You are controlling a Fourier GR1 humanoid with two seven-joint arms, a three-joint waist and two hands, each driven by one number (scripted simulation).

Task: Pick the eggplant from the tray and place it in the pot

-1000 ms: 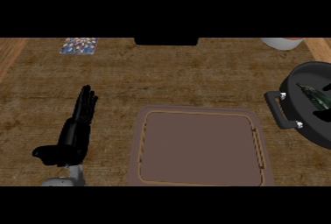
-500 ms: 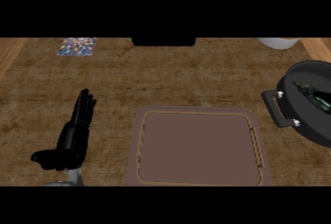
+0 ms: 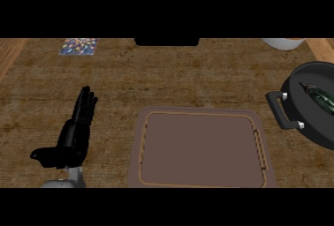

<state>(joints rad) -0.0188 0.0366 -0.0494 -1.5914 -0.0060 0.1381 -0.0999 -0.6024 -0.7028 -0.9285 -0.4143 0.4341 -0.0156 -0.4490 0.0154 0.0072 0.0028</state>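
The brown tray lies at the bottom centre of the counter with nothing on it. At the right edge stands the black pot, partly cut off by the view, with a side handle facing the tray. Inside it a dark green, elongated shape shows, which looks like the eggplant. My left hand rests left of the tray, open with its fingers straight and pointing away from me. No right hand shows anywhere.
A small colourful patterned square lies at the back left. A black block sits at the back centre and a white round object at the back right. Lighter wooden strips border both sides.
The view has shifted slightly, so the pot sits further right and lower in frame. The left hand is in about the same place; its pose is unchanged.
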